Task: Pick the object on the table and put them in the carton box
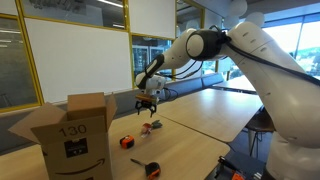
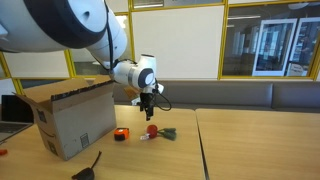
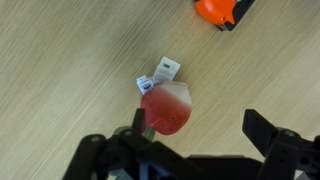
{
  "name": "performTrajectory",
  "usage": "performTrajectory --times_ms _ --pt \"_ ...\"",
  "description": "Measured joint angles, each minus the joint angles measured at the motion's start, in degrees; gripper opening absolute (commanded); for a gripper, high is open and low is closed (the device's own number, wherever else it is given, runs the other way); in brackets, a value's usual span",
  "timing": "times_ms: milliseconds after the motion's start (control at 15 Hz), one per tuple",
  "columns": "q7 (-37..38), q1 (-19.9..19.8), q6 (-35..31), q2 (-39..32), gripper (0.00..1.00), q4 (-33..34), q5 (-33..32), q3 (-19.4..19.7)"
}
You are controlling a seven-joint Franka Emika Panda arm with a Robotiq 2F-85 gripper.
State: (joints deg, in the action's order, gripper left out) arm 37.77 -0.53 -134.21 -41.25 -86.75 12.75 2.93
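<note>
A red toy radish (image 3: 165,107) with a white tag and a green stem lies on the wooden table; it shows in both exterior views (image 1: 148,127) (image 2: 151,130). My gripper (image 3: 200,130) hovers open and empty just above it, and the radish sits by one finger rather than centred between them. It hangs a short way above the table in both exterior views (image 1: 147,102) (image 2: 147,108). The open carton box (image 1: 75,130) (image 2: 70,115) stands upright on the table beside the objects.
An orange tape measure (image 1: 127,142) (image 2: 120,133) (image 3: 222,10) lies between the toy radish and the box. A black and orange tool (image 1: 150,167) (image 2: 88,170) lies nearer the table's front edge. A seam (image 2: 197,145) joins two tables.
</note>
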Motion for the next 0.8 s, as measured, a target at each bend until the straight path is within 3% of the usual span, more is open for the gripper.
performTrajectory --times_ms 800 --pt "0.0 0.0 0.1 -9.3 1.0 4.3 0.0 -0.1"
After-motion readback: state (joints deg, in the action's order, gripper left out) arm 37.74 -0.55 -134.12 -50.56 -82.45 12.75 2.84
